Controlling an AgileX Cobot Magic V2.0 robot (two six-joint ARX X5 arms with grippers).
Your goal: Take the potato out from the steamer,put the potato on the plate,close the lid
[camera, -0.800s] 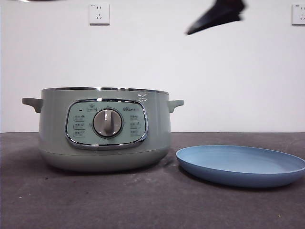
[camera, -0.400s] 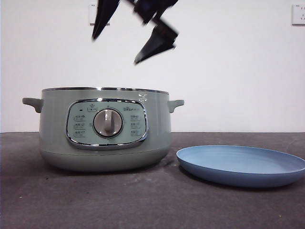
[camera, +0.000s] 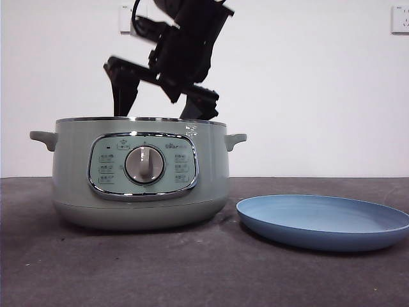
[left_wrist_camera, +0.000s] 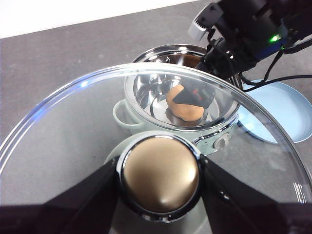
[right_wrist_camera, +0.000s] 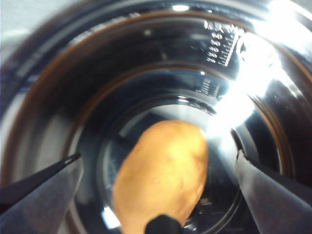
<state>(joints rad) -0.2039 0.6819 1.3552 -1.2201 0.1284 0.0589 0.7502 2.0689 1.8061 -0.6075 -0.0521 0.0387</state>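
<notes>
While the right pincer [right_wrist_camera: 158,165] spreads wide inside the steamer [camera: 140,185], the potato [right_wrist_camera: 163,175] lies between its jaws.

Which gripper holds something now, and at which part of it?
The left gripper holds the lid by its knob. The right gripper is open around the potato in the steamer, holding nothing.

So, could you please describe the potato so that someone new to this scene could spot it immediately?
Start with the large sage-green steamer left of the blue plate, then look down into its shiny steel bowl. The potato lies on the bottom, between the open jaws of the right tool. It is the only orange-brown oval thing there; everything around it is mirror-bright metal.
</notes>
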